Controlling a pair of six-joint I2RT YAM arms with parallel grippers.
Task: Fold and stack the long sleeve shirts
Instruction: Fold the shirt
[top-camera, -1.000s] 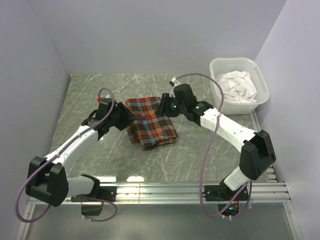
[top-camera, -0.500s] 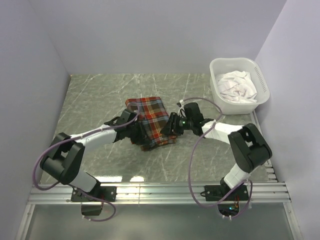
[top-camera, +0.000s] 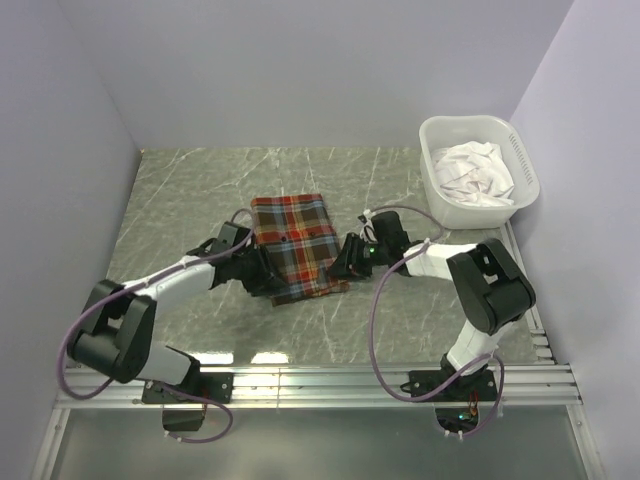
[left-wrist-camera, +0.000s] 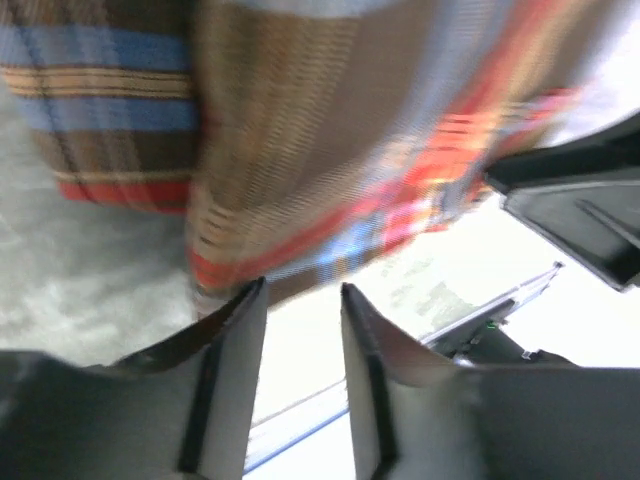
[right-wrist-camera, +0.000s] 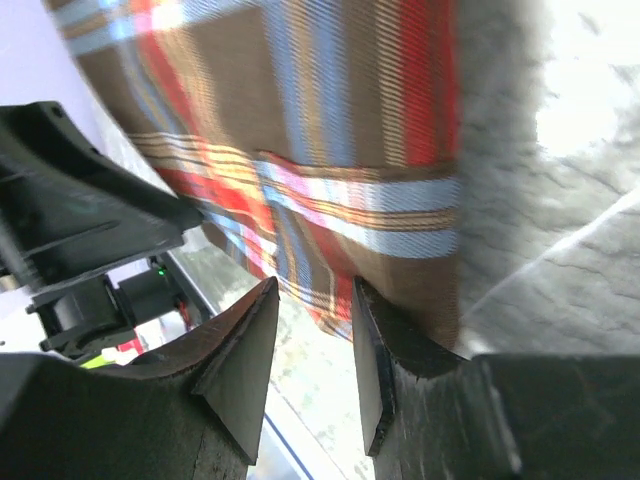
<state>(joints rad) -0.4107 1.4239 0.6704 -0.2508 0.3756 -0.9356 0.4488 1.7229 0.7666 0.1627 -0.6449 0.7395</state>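
A folded plaid long sleeve shirt (top-camera: 296, 246) in red, orange, teal and brown lies flat on the marble table, near the middle. My left gripper (top-camera: 264, 272) sits low at the shirt's near left edge. In the left wrist view the gripper (left-wrist-camera: 300, 296) is open and empty, with the shirt (left-wrist-camera: 330, 130) just beyond its fingertips. My right gripper (top-camera: 346, 262) sits low at the shirt's near right edge. In the right wrist view the gripper (right-wrist-camera: 312, 296) is open, and the shirt's hem (right-wrist-camera: 330, 180) lies just ahead of its tips.
A white basket (top-camera: 526, 165) stands at the back right and holds crumpled white cloth (top-camera: 472, 170). Grey walls close in the table on the left, back and right. The aluminium rail (top-camera: 330, 380) with the arm bases runs along the near edge.
Both arms have dropped low and moved from the shirt's far part to its near corners. The shirt now lies as a neater, narrower rectangle.
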